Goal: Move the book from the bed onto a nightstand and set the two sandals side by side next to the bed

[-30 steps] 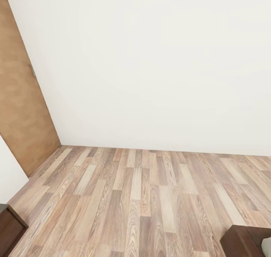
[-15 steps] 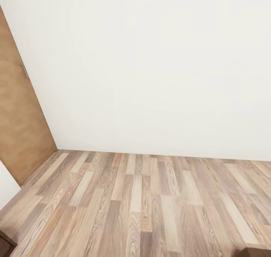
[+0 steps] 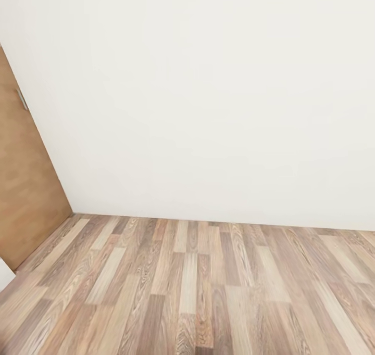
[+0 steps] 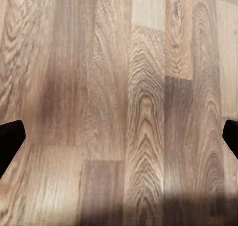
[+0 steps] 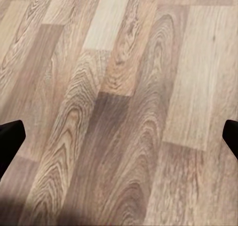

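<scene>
1. Plain white wall (image 3: 208, 94) takes up most of the head view, with brown wood-plank floor (image 3: 198, 287) below it and a tan door (image 3: 23, 188) at the left edge
2. Compared with a second ago, the whole picture has spread outward: the door sits further left and the floor line lower, and the dark-brown furniture corners that stood at both lower corners have dropped out of frame. That is the robot driving forward toward the wall, not the furniture moving
3. Left gripper (image 4: 119, 136) hangs over bare planks, its two dark fingertips wide apart at the edges of the left wrist view, released and carrying nothing
4. Right gripper (image 5: 119, 136) is likewise spread and unloaded above the planks in the right wrist view
5. Book, bed, nightstands and sandals are out of frame, so I cannot say where they lie
6. My judgement: the robot is on its way or searching, facing a bare corner, and no part of the task looks begun; it likely has to turn back toward the furniture
</scene>
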Tool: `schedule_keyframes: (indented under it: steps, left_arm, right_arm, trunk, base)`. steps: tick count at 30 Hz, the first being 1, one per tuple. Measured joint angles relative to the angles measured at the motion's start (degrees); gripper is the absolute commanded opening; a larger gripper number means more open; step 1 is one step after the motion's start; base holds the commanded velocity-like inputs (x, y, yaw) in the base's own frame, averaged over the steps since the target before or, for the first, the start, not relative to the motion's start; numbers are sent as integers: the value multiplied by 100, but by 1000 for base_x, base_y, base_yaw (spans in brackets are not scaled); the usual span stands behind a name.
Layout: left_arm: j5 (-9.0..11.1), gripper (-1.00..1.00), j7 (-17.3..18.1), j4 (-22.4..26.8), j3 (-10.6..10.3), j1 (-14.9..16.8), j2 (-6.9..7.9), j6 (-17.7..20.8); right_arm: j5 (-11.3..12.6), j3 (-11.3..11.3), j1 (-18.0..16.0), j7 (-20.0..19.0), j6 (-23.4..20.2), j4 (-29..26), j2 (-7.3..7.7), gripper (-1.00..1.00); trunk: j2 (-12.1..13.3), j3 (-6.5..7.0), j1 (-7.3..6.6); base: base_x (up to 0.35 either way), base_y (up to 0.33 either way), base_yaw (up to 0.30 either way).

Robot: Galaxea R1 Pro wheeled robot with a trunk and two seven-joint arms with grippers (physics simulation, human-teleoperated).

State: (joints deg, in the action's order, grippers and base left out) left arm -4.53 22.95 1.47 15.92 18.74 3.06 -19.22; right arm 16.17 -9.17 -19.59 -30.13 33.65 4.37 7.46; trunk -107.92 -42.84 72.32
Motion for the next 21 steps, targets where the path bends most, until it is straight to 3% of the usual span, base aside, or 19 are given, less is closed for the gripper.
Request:
schedule_keyframes:
  steps: [8, 12, 21]
  left_arm:
    - [0, 100, 0, -1, 3, 3, 0, 0]
    - [0, 100, 1, -1, 4, 2, 0, 0]
    - [0, 100, 6, 0, 3, 1, 0, 0]
  right_arm:
    - [0, 0, 1, -16, 1, 0, -2, 100]
    - [0, 0, 1, -17, 1, 0, -1, 100]
    - [0, 0, 0, -18, 0, -1, -3, 100]
  trunk:
    - [0, 0, 1]
    - [0, 6, 3]
    - [0, 13, 3]
  base:
    - [283, 0, -118]
    - [72, 0, -182]
    - [26, 0, -28]
